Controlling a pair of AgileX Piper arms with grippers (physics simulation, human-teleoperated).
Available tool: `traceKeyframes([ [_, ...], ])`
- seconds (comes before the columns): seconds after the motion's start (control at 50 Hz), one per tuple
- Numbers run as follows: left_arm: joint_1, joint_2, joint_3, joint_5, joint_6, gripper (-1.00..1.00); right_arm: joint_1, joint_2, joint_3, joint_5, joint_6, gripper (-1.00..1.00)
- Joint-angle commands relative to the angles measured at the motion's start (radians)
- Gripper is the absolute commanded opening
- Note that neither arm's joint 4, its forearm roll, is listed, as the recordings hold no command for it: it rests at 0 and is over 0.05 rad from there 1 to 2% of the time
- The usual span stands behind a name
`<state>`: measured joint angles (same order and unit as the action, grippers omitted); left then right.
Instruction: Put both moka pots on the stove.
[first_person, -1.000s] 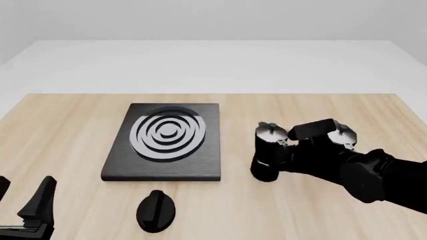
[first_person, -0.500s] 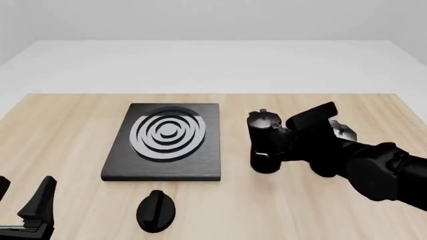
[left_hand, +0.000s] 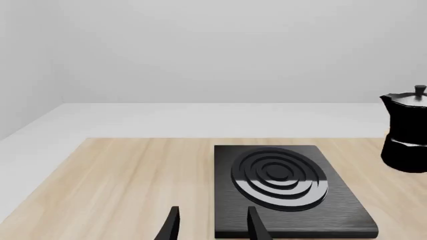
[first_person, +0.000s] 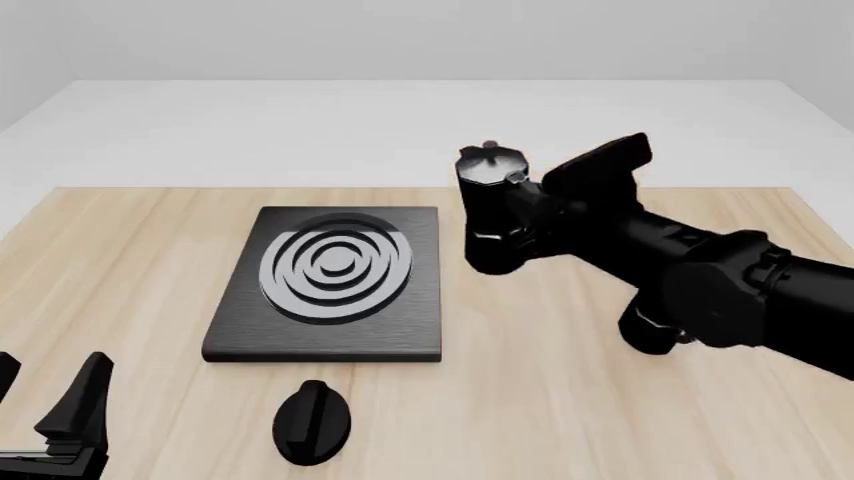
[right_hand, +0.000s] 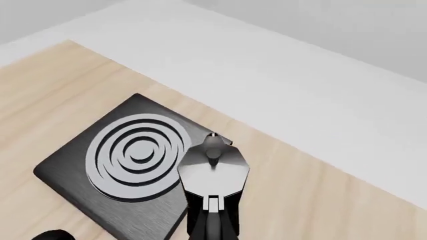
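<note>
A pale wooden desk (first_person: 160, 250) with a white floor and grey wall behind it carries the flat square black stove (first_person: 330, 285) with its round burner of concentric silver-grey rings, lying left of centre in the front view. Near the desk's front edge, just in front of the stove, sits a low black oval knob (first_person: 311, 421).

One small black faceted moka pot (first_person: 494, 215) with a silver-grey lid and top knob is held upright above the desk, just beside the stove's right far corner and clear of the slab. The right pincer (first_person: 541, 215) is closed on its handle side, the black arm running off to the right. In the right wrist view the pot's lid (right_hand: 213, 167) sits over the edge of the stove (right_hand: 127, 165). The left wrist view shows the same pot (left_hand: 405, 134) off to one side of the stove (left_hand: 287, 192).

The left pincer (first_person: 51, 425) hangs low at the front left corner, fingers (left_hand: 172, 227) parted and holding nothing. Two pots are in view
</note>
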<state>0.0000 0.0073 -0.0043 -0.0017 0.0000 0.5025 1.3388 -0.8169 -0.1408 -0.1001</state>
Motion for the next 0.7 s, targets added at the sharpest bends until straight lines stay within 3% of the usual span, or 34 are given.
traceKeyframes([
  [0.02,0.000,0.000,0.000,0.000,0.000,1.00,0.037,0.069,-0.146,-0.047,0.003,-1.00],
  [0.34,0.000,0.000,0.000,0.000,0.000,1.00,0.156,0.297,-0.381,-0.069,0.024,-1.00],
  [0.7,0.000,0.000,0.000,0.000,0.000,1.00,0.242,0.474,-0.560,-0.076,0.066,-1.00],
])
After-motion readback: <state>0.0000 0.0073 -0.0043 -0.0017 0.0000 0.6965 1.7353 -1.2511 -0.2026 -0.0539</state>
